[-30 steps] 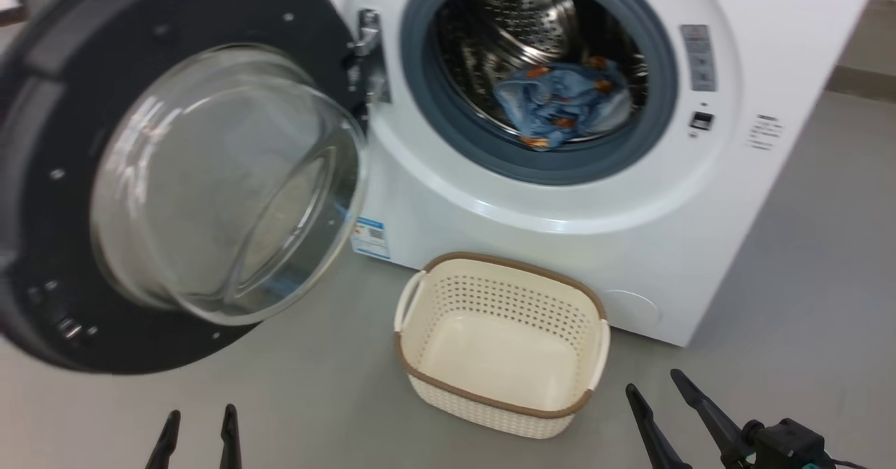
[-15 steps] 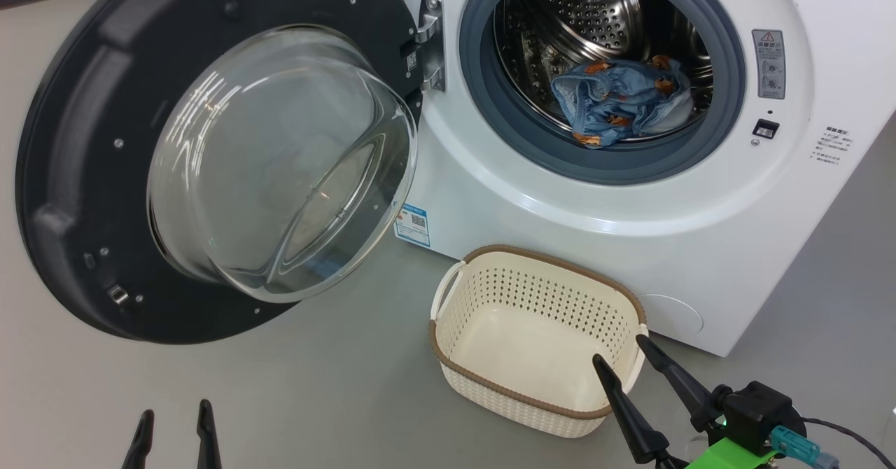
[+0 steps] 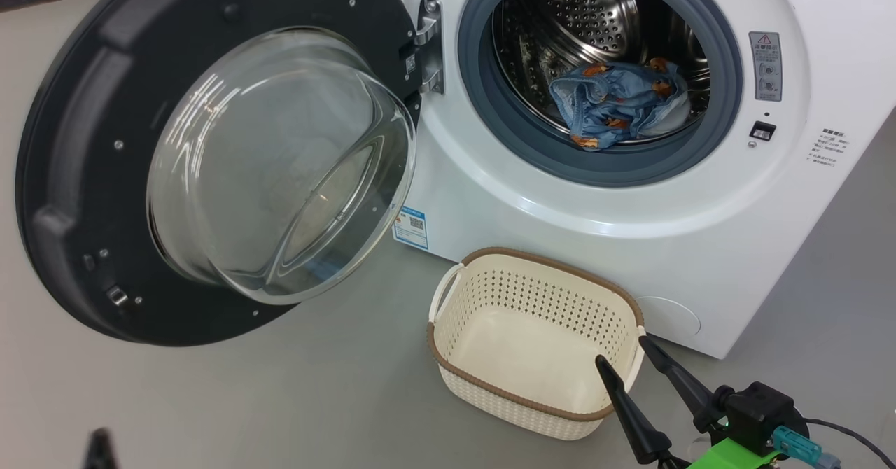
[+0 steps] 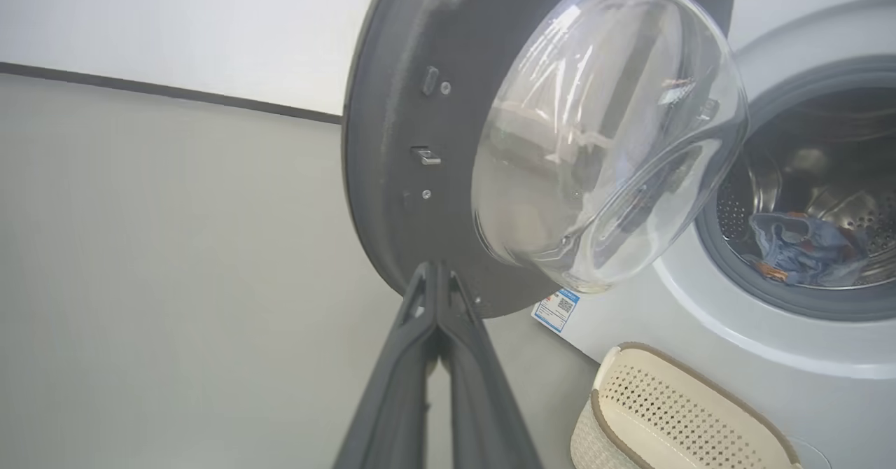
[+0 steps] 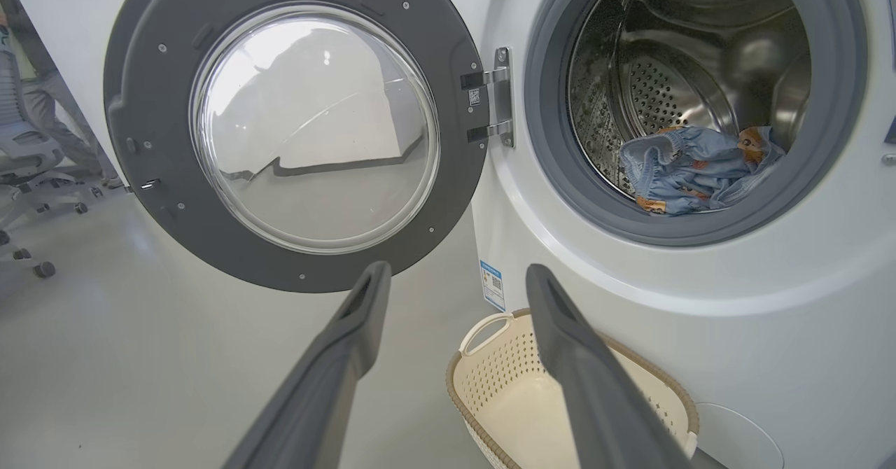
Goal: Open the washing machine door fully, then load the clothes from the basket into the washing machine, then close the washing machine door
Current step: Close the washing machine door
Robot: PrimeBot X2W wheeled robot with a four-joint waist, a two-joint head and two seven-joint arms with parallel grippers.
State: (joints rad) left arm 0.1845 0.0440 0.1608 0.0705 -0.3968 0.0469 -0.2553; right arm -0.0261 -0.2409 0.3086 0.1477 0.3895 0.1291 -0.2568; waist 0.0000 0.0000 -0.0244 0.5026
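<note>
Your left gripper (image 4: 435, 273) just clenched on nothing; the right gripper (image 5: 456, 276) stays released. Light-blue patterned clothes (image 3: 619, 101) sit inside the big white washing machine (image 3: 546, 210), cream perforated basket (image 3: 490, 388) before it empty. Closing the black-rimmed glass door (image 3: 63, 140) looks next.

Head view high, angled down, wrist views low, all sharing the washing machine door (image 3: 63, 140)

Bright, even light, soft shadows. White glare streaks the glass of the washing machine door (image 3: 210, 168) at ten o'clock; the drum (image 3: 581, 14) glints. Wrist views bow at the edges, the left hazy.
</note>
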